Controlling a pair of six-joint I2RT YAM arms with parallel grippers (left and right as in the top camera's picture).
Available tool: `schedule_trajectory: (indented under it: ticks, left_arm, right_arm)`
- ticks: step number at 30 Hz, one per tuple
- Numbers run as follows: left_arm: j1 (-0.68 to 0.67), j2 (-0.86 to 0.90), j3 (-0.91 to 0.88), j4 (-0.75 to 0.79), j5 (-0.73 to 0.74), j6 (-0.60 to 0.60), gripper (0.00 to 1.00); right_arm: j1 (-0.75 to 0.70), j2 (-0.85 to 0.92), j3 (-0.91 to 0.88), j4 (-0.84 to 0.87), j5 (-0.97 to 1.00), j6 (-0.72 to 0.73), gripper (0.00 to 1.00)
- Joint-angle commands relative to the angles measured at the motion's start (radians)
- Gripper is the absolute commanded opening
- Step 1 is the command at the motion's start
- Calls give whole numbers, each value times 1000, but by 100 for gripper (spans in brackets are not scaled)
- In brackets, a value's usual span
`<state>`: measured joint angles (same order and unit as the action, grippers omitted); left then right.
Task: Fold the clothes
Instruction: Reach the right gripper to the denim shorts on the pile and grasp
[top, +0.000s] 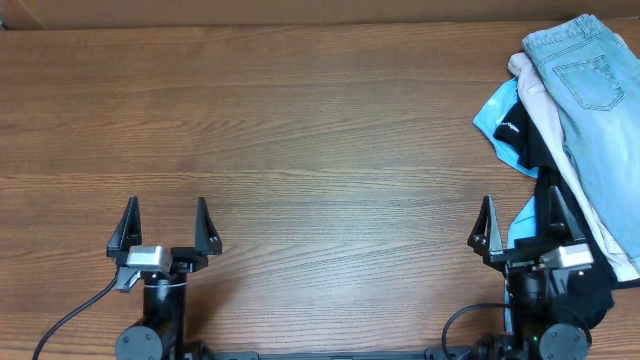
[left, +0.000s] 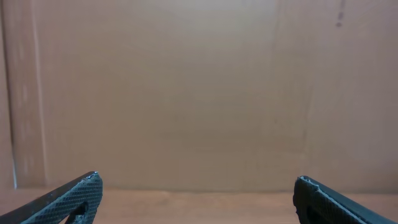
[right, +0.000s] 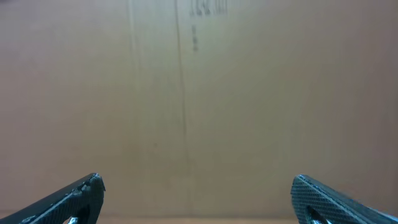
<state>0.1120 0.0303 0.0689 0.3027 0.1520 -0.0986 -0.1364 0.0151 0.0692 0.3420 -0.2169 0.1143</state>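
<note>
Jaws: left gripper (top: 166, 212) is spread wide with nothing between its fingers. Right gripper (top: 520, 212) is likewise spread and empty. Both wrist views show only fingertips at the lower corners and a plain brown wall ahead, no cloth.

Table (top: 300, 130): bare wood over the left and centre of the overhead frame.

Pile: heaped along the right edge, from upper right to lower right, and partly cut off by the frame.

Denim shorts (top: 592, 110): on top of the pile at upper right, patch pocket up. They lie on the beige trousers (top: 537, 92), with the black shirt (top: 527, 142) and sky-blue shirt (top: 496, 115) showing beneath.

Folding not yet begun.

Risks, as I judge them, largest first:
- Shorts overlap the trousers closely, so a deep pinch would likely catch both layers and drag the whole heap.
- Part of the shorts runs out of frame, so hems are unseen and a pull could leave them hanging off the table.
- Dark cloth lies around the right arm at lower right. I cannot tell whether it touches, but it could snag when the arm moves.
- The left gripper is well apart from the pile, so its reach may be strained.
</note>
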Motion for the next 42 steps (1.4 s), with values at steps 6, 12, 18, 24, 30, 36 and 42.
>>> schedule_trajectory:
  ticks: [6, 12, 18, 24, 30, 36, 42]
  left_arm:
    - [2, 224, 306, -26, 147, 115, 100]
    - [2, 479, 583, -103, 264, 122, 100]
    - [2, 752, 928, -388, 378, 122, 100]
    - [2, 1011, 1189, -676, 452, 130, 100]
    - [1, 1150, 1209, -755, 492, 129, 100]
    - [1, 1226, 1209, -907, 496, 117, 100]
    - [1, 1300, 1209, -1023, 495, 118, 100]
  right_arm:
    - [5, 116, 293, -144, -127, 20, 100]
    - [5, 370, 610, -382, -171, -24, 100]
    - [5, 660, 959, -724, -170, -116, 100]
    - [5, 994, 1259, -1078, -167, -122, 100]
    - [5, 1294, 1422, -1353, -175, -122, 100]
    - [5, 1477, 1424, -1392, -182, -107, 100]
    - [5, 1604, 1424, -1417, -269, -51, 100]
